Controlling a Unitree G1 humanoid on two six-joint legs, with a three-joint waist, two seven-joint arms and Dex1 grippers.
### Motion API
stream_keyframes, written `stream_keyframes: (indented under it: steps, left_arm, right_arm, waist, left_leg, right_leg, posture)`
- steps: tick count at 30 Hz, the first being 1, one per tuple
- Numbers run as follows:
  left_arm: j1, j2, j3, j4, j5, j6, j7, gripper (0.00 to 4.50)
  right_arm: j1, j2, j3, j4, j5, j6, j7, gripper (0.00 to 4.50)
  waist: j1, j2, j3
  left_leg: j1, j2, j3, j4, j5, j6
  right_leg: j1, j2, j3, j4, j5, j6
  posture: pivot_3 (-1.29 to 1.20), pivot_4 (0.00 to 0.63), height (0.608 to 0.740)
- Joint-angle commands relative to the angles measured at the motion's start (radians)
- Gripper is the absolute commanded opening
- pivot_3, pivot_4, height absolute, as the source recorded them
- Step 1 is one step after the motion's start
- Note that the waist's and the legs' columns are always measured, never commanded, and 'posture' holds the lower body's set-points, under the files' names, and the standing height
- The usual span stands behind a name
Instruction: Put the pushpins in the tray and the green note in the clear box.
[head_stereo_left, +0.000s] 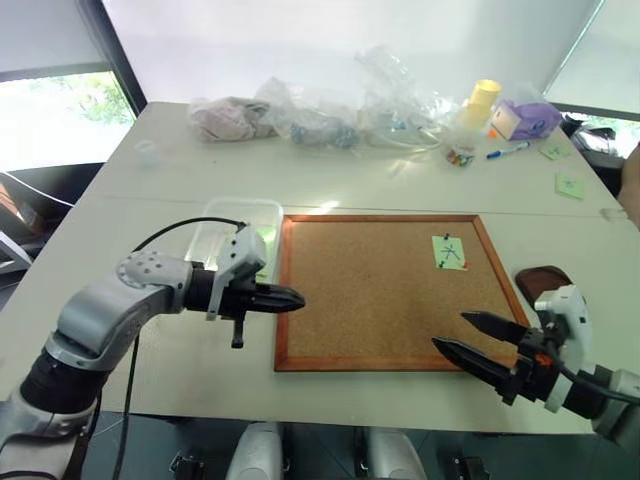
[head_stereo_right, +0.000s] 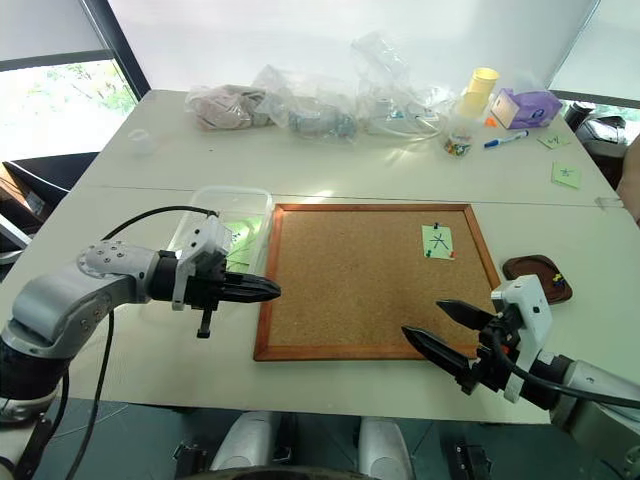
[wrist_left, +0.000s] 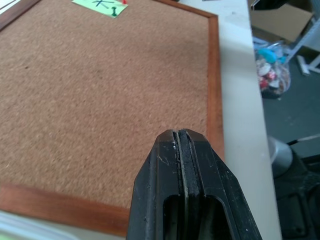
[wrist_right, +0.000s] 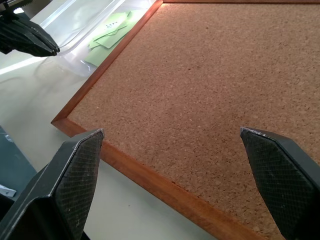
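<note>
Above the near left edge of a cork board (head_stereo_left: 385, 290), the left claw (head_stereo_left: 290, 298) hangs with its two black fingers pressed flat together and nothing between them, pointing across toward the board's wooden frame. Just behind that claw sits the clear box (head_stereo_left: 222, 215), a low-walled, round-cornered plastic container holding pale green paper slips, touching or nearly touching the board's left rail. Over the board's near right corner, the right claw (head_stereo_left: 482, 336) stands spread wide, its tapered fingers showing cross-hatched pads (wrist_right: 80, 165), and it grips nothing.

Between the two claws stretches the grainy tan cork, framed in reddish-brown wood. The green note (head_stereo_left: 449, 252), a thin pale square with dark scribbles, lies flat on the cork near the far right corner, beyond the right claw and well apart from the left. Pushpins (head_stereo_left: 440, 264) hold it at its edges; a dark-headed pin and a red one show in the left wrist view.

Just off the board's right rail rests the tray (head_stereo_right: 538, 278), a shallow dark brown dish with rounded corners, with small coloured pins lying in it, just behind the right claw.

Farther back on the pale table (head_stereo_left: 150, 200) lie crumpled clear plastic bags (head_stereo_left: 320, 125), a yellow cup (head_stereo_left: 484, 100), a purple block (head_stereo_left: 525, 120), a blue pen (head_stereo_left: 508, 151) and two more green notes (head_stereo_left: 569, 185).
</note>
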Motion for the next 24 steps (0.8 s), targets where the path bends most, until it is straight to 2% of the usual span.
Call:
stream_keyframes:
  steps: [1,7,11,24]
  left_arm:
    - [-0.02,-0.02,0.019,-0.021,-0.043,0.023,-0.001,0.05]
    - [-0.031,-0.047,0.021,-0.015,-0.033,0.017,0.019,0.05]
    - [-0.019,-0.035,-0.008,-0.025,0.008,-0.027,0.001,0.05]
    - [-0.064,-0.072,-0.002,0.033,0.054,-0.038,0.061,0.05]
  right_arm:
    - [-0.004,-0.008,-0.001,-0.02,-0.036,-0.027,0.003,4.5]
    - [-0.016,-0.008,0.019,-0.04,-0.042,-0.028,-0.022,4.5]
    - [-0.025,0.017,0.044,-0.054,-0.138,-0.077,-0.051,4.5]
    - [-0.075,0.078,0.091,-0.044,-0.185,-0.108,-0.106,4.5]
  waist:
    - [0.0,0.0,0.0]
    - [-0.001,0.0,0.0]
    - [-0.001,0.0,0.0]
    - [-0.001,0.0,0.0]
  left_leg:
    - [0.0,0.0,0.0,0.0,0.0,0.0]
    - [0.0,0.0,-0.001,0.0,0.0,0.0]
    - [0.0,-0.001,0.0,0.0,0.0,0.0]
    - [0.0,-0.001,-0.001,0.0,0.0,0.0]
  right_leg:
    - [0.0,0.0,0.0,0.0,0.0,0.0]
    - [0.0,0.0,0.0,-0.001,0.0,0.0]
    - [0.0,0.0,0.0,-0.001,0.0,0.0]
    - [0.0,0.001,-0.001,-0.001,0.0,0.0]
  posture:
    - [0.0,0.15,0.738]
    - [0.0,0.15,0.738]
    - [0.0,0.15,0.738]
    - [0.0,0.15,0.738]
